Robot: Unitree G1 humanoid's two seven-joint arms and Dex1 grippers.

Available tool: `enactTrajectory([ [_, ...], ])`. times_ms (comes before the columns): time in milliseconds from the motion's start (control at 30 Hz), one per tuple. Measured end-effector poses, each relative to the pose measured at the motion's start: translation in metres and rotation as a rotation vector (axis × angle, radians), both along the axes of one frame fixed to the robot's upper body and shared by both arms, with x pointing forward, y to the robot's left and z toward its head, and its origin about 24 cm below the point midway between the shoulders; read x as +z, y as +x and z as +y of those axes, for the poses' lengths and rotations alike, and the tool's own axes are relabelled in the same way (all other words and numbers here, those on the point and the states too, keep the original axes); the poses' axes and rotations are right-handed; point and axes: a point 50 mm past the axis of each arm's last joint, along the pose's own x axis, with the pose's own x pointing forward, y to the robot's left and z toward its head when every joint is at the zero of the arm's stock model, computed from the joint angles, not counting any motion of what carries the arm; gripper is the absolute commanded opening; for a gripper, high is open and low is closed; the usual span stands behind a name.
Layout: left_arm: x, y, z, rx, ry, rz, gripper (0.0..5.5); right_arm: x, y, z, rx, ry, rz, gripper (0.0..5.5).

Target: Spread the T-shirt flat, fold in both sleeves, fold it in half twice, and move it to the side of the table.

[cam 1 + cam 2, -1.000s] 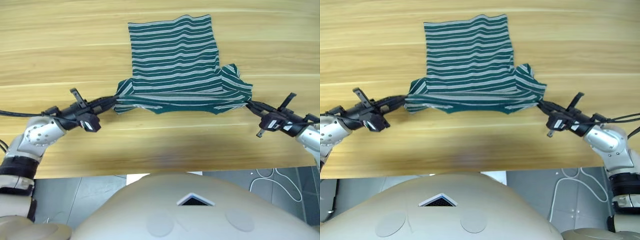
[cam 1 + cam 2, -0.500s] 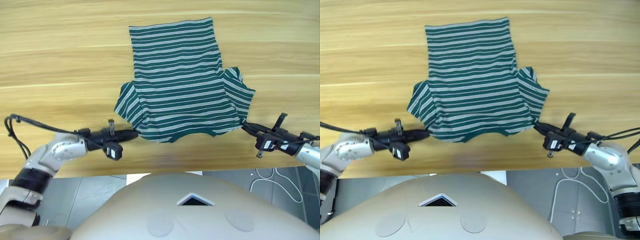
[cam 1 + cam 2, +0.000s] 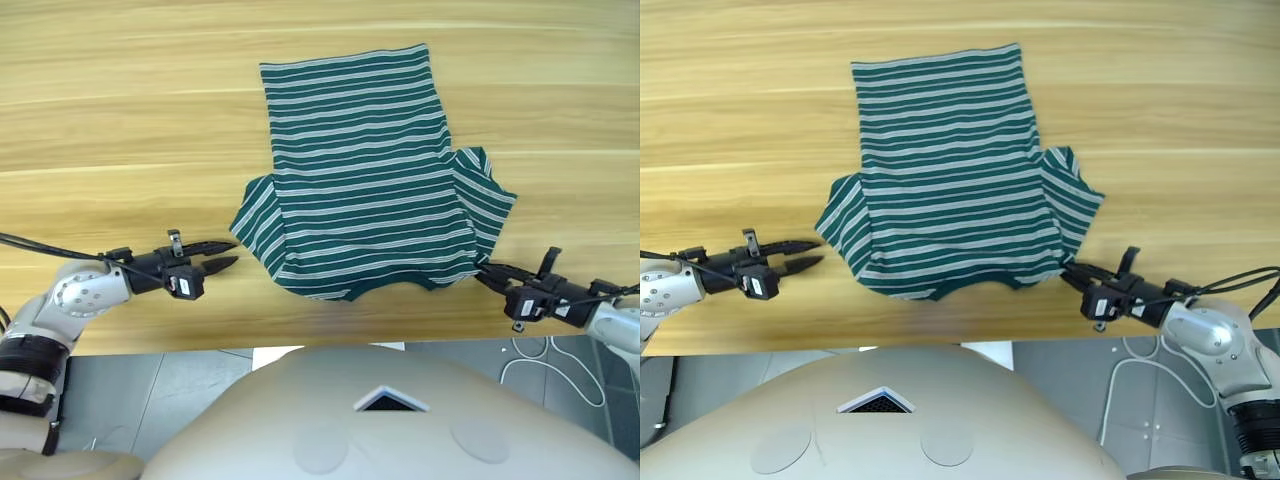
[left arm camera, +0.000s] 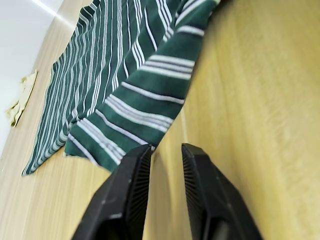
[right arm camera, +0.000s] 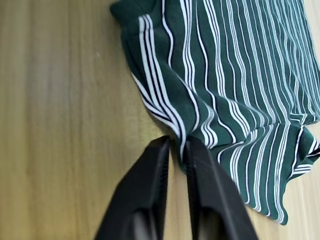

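Observation:
The green, white-striped T-shirt (image 3: 365,170) lies spread on the wooden table (image 3: 120,100), its short sleeves bunched at either side and its near edge towards me. My left gripper (image 3: 232,252) hovers low over the table just left of the left sleeve (image 4: 150,95), open with nothing between its fingers (image 4: 135,180). My right gripper (image 3: 482,271) is at the shirt's near right corner, its fingers close together with the striped hem (image 5: 165,117) pinched at their tips (image 5: 174,141).
The table's near edge (image 3: 200,345) runs between me and both grippers. Grey floor with a white cable (image 3: 545,355) lies on my side of it at the lower right. Bare wood stretches left, right and beyond the shirt.
Both grippers pulled the shirt's near edge towards me, unrolling the bunched fold so the shirt lies longer. The left gripper let go and drew away to the left; the right stays at its corner.

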Motion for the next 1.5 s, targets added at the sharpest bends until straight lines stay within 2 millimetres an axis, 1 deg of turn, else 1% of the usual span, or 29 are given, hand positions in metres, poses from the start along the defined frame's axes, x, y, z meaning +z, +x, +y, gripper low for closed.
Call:
enactTrajectory([
  [167,0.002,-0.017,-0.011,-0.050,-0.087,0.070,2.29,0.003,-0.007,0.007,0.038,0.026,0.007,1.95],
  [233,0.009,-0.013,-0.008,-0.025,-0.131,0.053,2.54,0.004,-0.009,0.007,0.042,0.026,0.012,2.23],
  [333,0.031,-0.002,-0.002,0.035,-0.249,-0.019,3.04,0.007,-0.008,0.004,0.032,0.018,0.000,2.79],
  [367,0.034,0.002,0.002,0.049,-0.253,-0.031,3.17,0.008,-0.008,0.003,0.025,0.017,-0.007,2.94],
  [467,0.040,0.013,0.011,0.098,-0.247,-0.082,3.63,0.013,-0.003,-0.009,-0.030,0.003,-0.034,3.46],
  [500,0.040,0.019,0.012,0.122,-0.238,-0.106,3.72,0.010,0.003,-0.019,-0.086,-0.045,-0.042,3.56],
  [533,0.038,0.026,0.011,0.143,-0.238,-0.126,3.91,0.012,0.015,-0.036,-0.168,-0.101,-0.078,3.75],
  [567,0.037,0.029,0.008,0.148,-0.242,-0.137,3.99,0.014,0.021,-0.045,-0.200,-0.139,-0.092,3.86],
  [600,0.035,0.033,0.006,0.157,-0.239,-0.154,4.17,0.016,0.025,-0.049,-0.214,-0.155,-0.102,4.04],
  [633,0.032,0.038,0.005,0.184,-0.226,-0.172,4.36,0.017,0.026,-0.049,-0.211,-0.153,-0.111,4.24],
  [733,0.020,0.050,-0.001,0.196,-0.144,-0.214,4.77,0.018,0.031,-0.047,-0.213,-0.146,-0.140,4.27],
  [833,0.006,0.056,-0.009,0.202,-0.079,-0.233,5.19,0.015,0.046,-0.042,-0.250,-0.126,-0.201,4.27],
  [867,0.005,0.058,-0.011,0.205,-0.086,-0.247,5.38,0.015,0.051,-0.040,-0.256,-0.113,-0.221,4.27],
  [967,0.003,0.066,-0.015,0.209,-0.082,-0.287,5.38,0.016,0.060,-0.036,-0.262,-0.100,-0.253,4.27],
  [1100,0.001,0.070,-0.018,0.197,-0.073,-0.306,5.38,0.015,0.064,-0.035,-0.293,-0.084,-0.278,4.27],
  [1167,0.000,0.068,-0.018,0.177,-0.054,-0.305,5.38,0.020,0.070,-0.037,-0.320,-0.078,-0.320,4.27],
  [1267,0.004,0.065,-0.008,0.155,0.006,-0.303,5.38,0.027,0.077,-0.040,-0.352,-0.074,-0.371,4.27],
  [1433,0.015,0.057,0.019,0.200,0.082,-0.319,5.38,0.031,0.083,-0.039,-0.371,-0.063,-0.404,4.27],
  [1500,0.016,0.057,0.023,0.206,0.092,-0.321,5.38,0.030,0.083,-0.039,-0.372,-0.060,-0.403,4.27],
])
